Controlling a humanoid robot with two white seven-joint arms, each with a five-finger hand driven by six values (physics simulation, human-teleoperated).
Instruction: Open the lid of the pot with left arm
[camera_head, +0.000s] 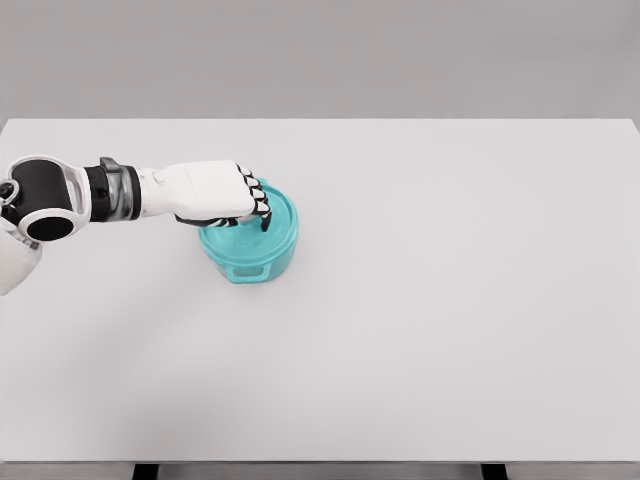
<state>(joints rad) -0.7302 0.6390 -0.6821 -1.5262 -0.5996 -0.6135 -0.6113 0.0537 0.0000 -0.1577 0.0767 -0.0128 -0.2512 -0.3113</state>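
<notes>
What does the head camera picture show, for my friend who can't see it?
A white robot hand on the left arm reaches from the left and curls its fingers down onto the lid of a small teal pot. The pot sits left of middle on a big white table, its lid on.

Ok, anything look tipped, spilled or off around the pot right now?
Nothing stands out. The teal pot sits upright on the white table with its lid still on, and the left hand rests over the lid. No spill shows.
</notes>
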